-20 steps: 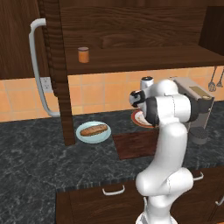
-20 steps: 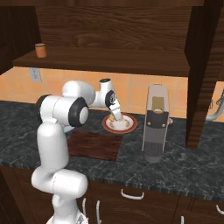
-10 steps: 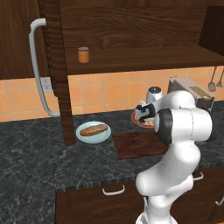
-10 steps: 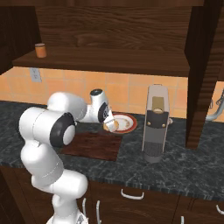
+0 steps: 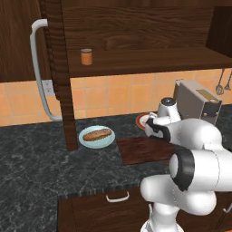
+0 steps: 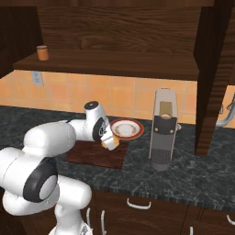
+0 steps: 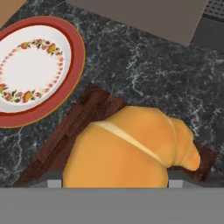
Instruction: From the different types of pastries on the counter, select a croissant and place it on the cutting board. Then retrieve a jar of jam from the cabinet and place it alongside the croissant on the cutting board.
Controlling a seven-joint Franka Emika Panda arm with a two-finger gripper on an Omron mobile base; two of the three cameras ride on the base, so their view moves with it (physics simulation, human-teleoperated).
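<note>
My gripper [image 6: 109,138] is shut on the golden croissant [image 7: 131,148], holding it just over the far right corner of the dark reddish cutting board [image 6: 94,154]. In the hand view the fingertips show on either side of the croissant, and the board's corner [image 7: 76,127] lies right beneath it. The orange jar of jam [image 5: 86,56] stands on the shelf of the open wall cabinet, whose door with its curved grey handle [image 5: 41,72] stands open at the left. The brown baguette-shaped loaf [image 5: 96,134] lies on a pale blue plate left of the board.
A round red-rimmed plate [image 6: 126,129] lies bare on the dark marbled counter [image 7: 144,61] just behind the board. A tall grey coffee machine [image 6: 164,129] stands right of it. Drawers with white handles [image 5: 117,197] run under the counter's edge.
The arm has swung the croissant off the red-rimmed plate, towards the counter's front, and lowered it to the cutting board's corner. The jar and the loaf have not moved.
</note>
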